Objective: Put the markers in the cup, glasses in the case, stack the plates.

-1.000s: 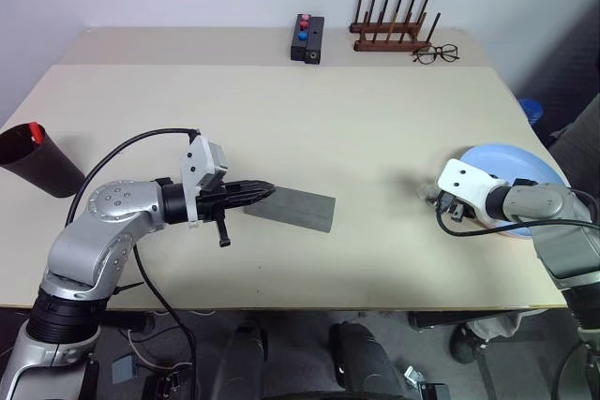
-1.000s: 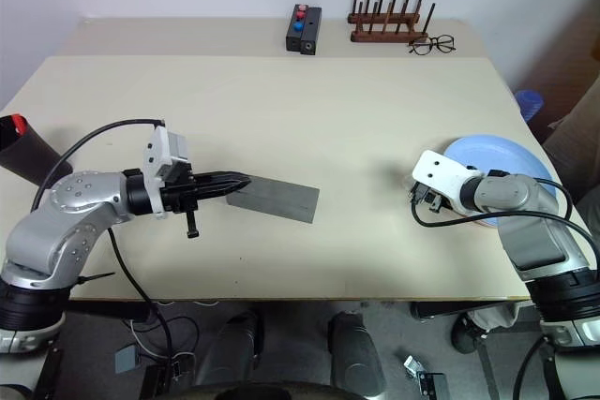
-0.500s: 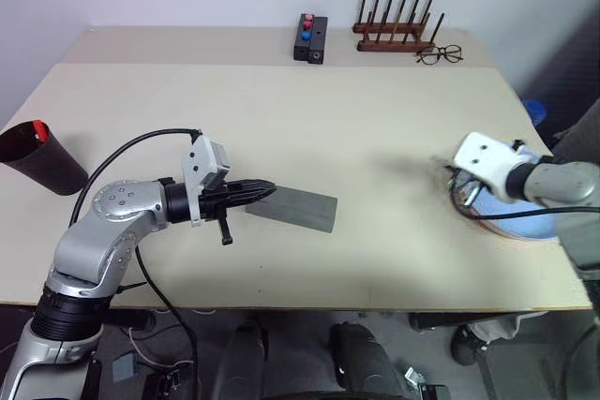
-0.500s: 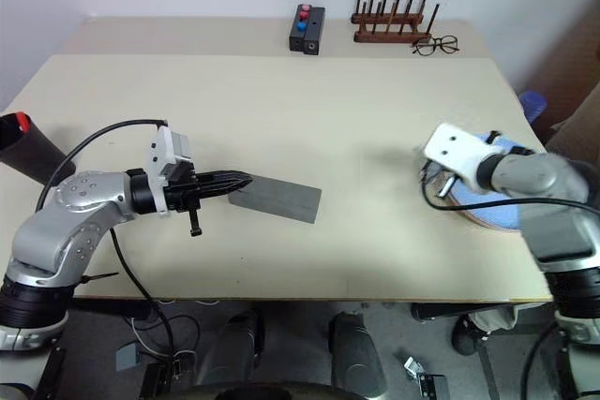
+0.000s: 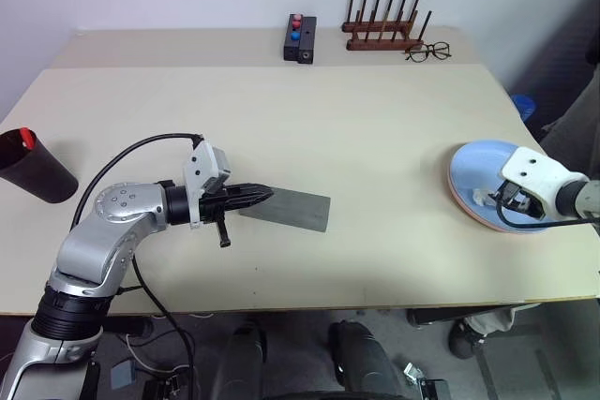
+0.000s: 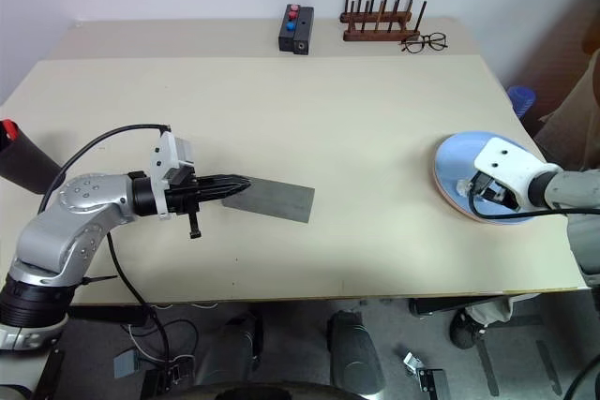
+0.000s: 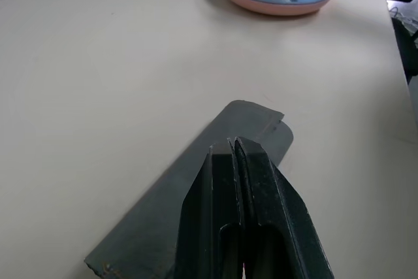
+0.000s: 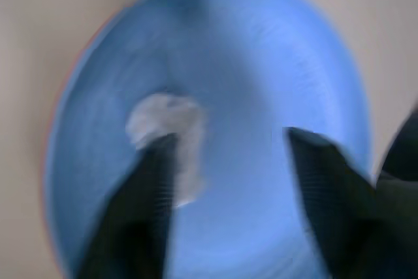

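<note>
Blue plate (image 5: 487,175) sits stacked on pink (image 7: 274,10) at the worktop's (image 5: 375,128) right; your right fingers (image 8: 225,181) hang spread, empty, above. Left fingers (image 7: 236,181) hover shut above the closed grey case (image 5: 286,209), centre-left.

The left arm (image 5: 108,231) is built of rounded silver-grey shells with small dark screw holes on the elbow housing. A black collar joins it to a white boxy wrist block (image 5: 203,168), and a black cable (image 5: 131,149) loops from that block back along the arm. The left gripper (image 7: 243,161) has two black, wedge-shaped fingers. The right arm (image 6: 572,189) looks grey too, with a white rounded wrist cover (image 6: 499,158) and black cabling beneath, as far as the blur allows.
</note>
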You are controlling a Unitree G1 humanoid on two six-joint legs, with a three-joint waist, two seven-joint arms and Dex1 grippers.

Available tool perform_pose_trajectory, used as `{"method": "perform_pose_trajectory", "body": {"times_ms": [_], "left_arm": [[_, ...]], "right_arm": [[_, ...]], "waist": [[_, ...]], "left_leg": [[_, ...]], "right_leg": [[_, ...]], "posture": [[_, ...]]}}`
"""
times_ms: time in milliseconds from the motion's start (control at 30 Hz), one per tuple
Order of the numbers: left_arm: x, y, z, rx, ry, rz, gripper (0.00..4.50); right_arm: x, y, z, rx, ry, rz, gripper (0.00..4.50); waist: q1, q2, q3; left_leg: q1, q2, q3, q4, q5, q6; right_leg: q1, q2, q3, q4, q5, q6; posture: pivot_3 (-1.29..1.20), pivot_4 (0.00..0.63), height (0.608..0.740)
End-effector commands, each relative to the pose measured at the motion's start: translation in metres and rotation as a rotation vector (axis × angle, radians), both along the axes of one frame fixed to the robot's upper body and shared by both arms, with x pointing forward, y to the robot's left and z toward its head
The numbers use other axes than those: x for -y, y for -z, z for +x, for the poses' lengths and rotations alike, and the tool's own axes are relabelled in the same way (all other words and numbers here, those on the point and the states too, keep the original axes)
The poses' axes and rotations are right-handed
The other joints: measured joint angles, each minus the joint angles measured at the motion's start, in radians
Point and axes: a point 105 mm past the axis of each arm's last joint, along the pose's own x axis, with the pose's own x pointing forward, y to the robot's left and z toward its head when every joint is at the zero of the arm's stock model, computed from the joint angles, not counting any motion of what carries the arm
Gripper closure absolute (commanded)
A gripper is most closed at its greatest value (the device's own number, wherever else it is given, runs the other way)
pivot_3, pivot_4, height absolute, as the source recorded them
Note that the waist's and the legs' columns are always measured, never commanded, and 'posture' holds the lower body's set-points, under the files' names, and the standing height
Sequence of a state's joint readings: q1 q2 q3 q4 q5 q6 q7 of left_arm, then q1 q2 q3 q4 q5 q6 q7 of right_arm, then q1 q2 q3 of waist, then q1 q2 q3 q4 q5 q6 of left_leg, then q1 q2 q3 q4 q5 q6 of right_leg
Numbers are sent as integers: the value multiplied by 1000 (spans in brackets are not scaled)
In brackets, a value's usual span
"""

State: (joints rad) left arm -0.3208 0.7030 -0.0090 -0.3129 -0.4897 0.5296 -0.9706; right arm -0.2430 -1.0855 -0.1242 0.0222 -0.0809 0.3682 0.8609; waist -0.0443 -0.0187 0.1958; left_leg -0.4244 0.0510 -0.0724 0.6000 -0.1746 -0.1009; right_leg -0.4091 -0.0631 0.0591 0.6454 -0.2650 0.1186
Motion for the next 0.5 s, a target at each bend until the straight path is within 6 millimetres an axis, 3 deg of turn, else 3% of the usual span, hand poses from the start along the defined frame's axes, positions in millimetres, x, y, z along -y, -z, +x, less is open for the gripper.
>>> {"method": "perform_pose_trajectory", "body": {"times_ms": [33,167,233,333,500], "left_arm": [[-16,-13,8,89,-96,1,4500],[-66,-16,28,151,-388,5,4500],[-91,-12,28,165,-516,23,4500],[-117,-4,15,165,-626,32,4500],[-136,3,-2,144,-715,39,4500]], "right_arm": [[-27,-20,6,89,-132,39,1142],[-83,-33,11,166,-324,271,1142],[-101,-35,12,171,-373,372,1142],[-116,-34,14,164,-415,492,1142],[-126,-28,22,155,-452,578,1142]], "waist": [[0,0,0],[-4,0,0],[-5,0,0],[0,0,0],[14,-1,0]], "left_leg": [[0,0,0,0,0,0],[1,0,0,-1,0,0],[1,1,0,-1,0,0],[1,0,0,-2,0,0],[0,0,0,-1,0,0]], "right_leg": [[0,0,0,0,0,0],[0,1,0,0,0,0],[0,1,0,0,0,0],[0,0,0,0,0,1],[0,0,0,-1,0,0]], "posture": [[0,150,738],[0,150,738],[0,150,738],[0,150,738],[0,150,738]]}}
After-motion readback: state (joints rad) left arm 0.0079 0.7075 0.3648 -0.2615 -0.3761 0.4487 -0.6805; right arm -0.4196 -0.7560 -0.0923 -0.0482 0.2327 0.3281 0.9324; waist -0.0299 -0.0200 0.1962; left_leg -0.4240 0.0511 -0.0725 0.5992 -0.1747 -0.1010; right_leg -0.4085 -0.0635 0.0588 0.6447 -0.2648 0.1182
